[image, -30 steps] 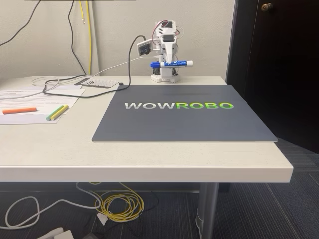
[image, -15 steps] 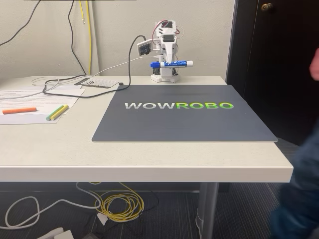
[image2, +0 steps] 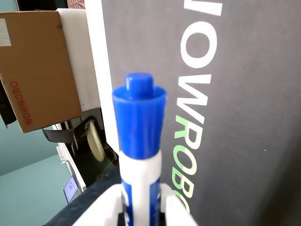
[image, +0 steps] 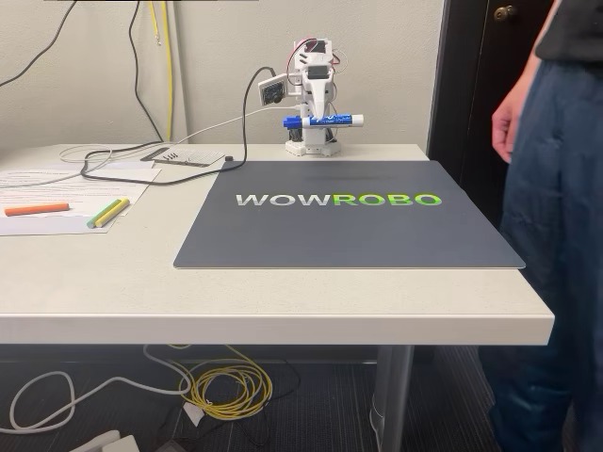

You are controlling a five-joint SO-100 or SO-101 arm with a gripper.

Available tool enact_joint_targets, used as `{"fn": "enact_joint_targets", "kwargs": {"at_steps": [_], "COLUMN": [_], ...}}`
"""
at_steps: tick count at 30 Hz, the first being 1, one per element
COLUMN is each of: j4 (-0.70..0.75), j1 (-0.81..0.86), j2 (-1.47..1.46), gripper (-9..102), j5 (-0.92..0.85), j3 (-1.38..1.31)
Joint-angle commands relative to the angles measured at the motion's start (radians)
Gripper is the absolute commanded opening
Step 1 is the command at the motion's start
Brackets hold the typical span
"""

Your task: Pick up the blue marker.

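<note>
The blue marker (image: 326, 121), white-barrelled with a blue label and one blue end, hangs level in the air at the back of the table in the fixed view. My gripper (image: 317, 117) is shut on its middle, with the arm folded upright over its base. In the wrist view the marker (image2: 139, 127) fills the centre, its blue cap pointing up the picture. The white fingers (image2: 106, 207) clamp the barrel at the bottom edge, above the dark mat (image2: 244, 94).
A dark WOWROBO mat (image: 349, 235) covers the table's middle. At the left lie papers, an orange highlighter (image: 36, 209) and yellow-green highlighters (image: 108, 213). Cables (image: 122, 155) run along the back. A person (image: 551, 217) stands by the table's right edge. A cardboard box (image2: 37, 70) sits beyond the mat.
A person has walked in from the right and now stands beside the table. The arm and the marker have held still.
</note>
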Motion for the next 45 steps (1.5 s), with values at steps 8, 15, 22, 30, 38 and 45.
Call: {"fn": "enact_joint_targets", "kwargs": {"at_steps": [8, 15, 22, 30, 38, 45], "j4": [-0.018, -0.029, -0.066, -0.066, -0.061, -0.061], "j1": [0.003, 0.0, -0.009, -0.017, -0.017, -0.017], "j2": [-0.003, -0.017, -0.091, -0.147, -0.15, -0.152], "gripper": [10, 10, 10, 10, 10, 10], "j5": [0.006, 0.002, 0.003, 0.012, 0.009, 0.006], "j3": [-0.005, -0.005, -0.017, -0.052, -0.055, -0.055]}}
